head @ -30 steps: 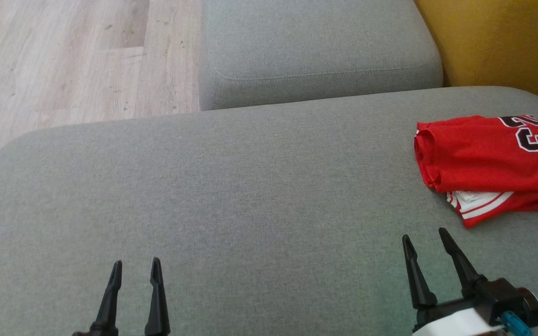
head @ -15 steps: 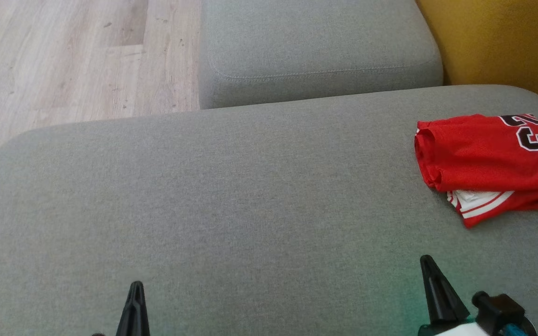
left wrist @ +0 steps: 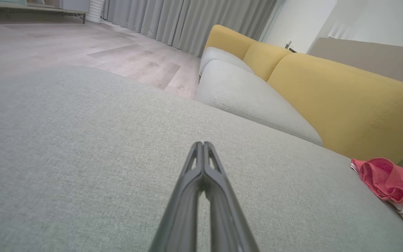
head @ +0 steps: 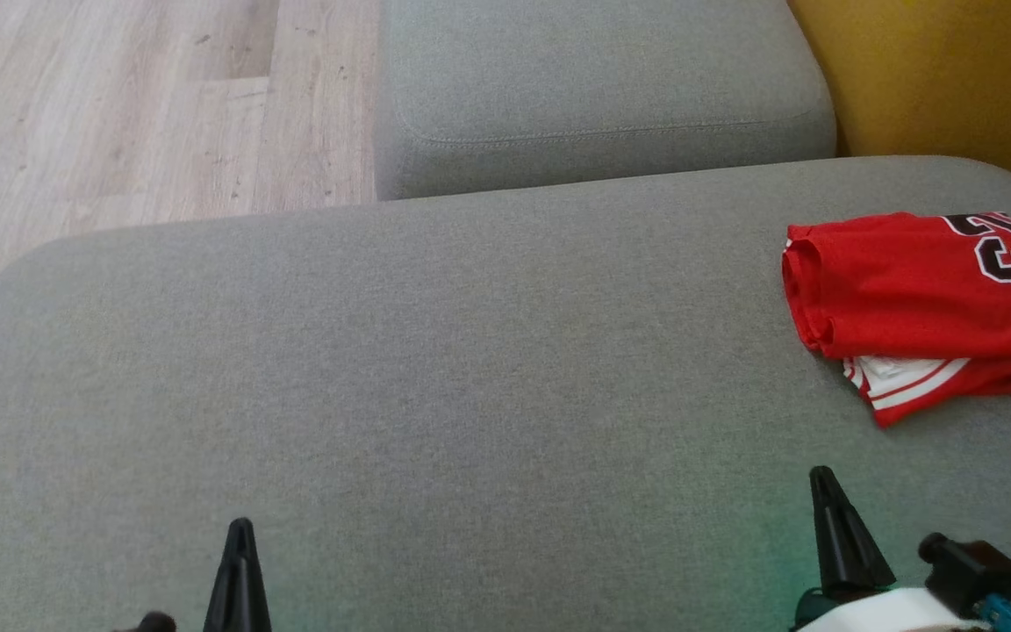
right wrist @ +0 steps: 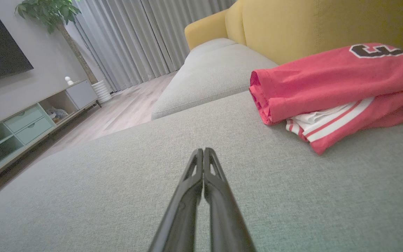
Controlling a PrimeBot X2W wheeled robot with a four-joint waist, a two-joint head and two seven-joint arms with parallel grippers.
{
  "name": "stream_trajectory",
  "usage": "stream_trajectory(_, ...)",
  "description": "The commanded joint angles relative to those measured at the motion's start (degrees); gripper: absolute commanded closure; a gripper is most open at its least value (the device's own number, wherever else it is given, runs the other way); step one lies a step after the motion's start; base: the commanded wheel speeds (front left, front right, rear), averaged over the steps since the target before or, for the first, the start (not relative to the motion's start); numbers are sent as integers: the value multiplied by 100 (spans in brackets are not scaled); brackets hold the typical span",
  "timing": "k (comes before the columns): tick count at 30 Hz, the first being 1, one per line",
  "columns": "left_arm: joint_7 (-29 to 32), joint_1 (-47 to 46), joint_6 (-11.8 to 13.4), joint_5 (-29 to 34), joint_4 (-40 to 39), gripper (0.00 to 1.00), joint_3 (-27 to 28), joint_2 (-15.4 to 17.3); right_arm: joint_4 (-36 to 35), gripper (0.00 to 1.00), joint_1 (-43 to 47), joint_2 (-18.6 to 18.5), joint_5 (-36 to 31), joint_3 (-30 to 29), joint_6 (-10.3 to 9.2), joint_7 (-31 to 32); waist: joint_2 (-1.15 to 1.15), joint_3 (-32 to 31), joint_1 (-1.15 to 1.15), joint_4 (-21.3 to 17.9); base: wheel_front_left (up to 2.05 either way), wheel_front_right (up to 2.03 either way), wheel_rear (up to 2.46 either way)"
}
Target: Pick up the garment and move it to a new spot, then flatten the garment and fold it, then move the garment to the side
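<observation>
1. The jersey (head: pixel 918 298) lies folded at the far right of the seat (head: pixel 470 395), beside the backrest (head: pixel 944 79). This side spot suggests the last step is done.
2. The left hand (head: pixel 240 525) and right hand (head: pixel 824 474) are both clenched on nothing. They sit low at the near edge, well apart from the jersey.

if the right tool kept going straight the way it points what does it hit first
Probably the grey seat cushion itself: the shut right tool aims low across it, and the red jersey lies off to the right of that line, though depth is unclear.
</observation>
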Motion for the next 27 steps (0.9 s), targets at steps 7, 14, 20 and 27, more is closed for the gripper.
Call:
stream_trajectory(7, 104, -345, -80, -526, -83, 100, 142, 79, -142, 100, -373, -106, 598, -56, -1, 90, 0, 22, 0, 9, 0, 0, 0)
stream_trajectory(14, 205, -457, -125, -992, -42, 100, 203, 93, -128, 100, -459, -124, 1120, -100, -1, 188, 0, 45, 0, 18, 0, 0, 0)
stream_trajectory(20, 293, -550, -164, -1388, -6, 100, 259, 103, -115, 100, -532, -136, 1564, -141, -1, 275, 0, 65, 0, 25, 0, 0, 0)
stream_trajectory(27, 399, -659, -208, -1845, 38, 100, 327, 113, -100, 100, -618, -149, 2076, -192, -2, 378, 0, 88, 0, 34, 0, 0, 0)
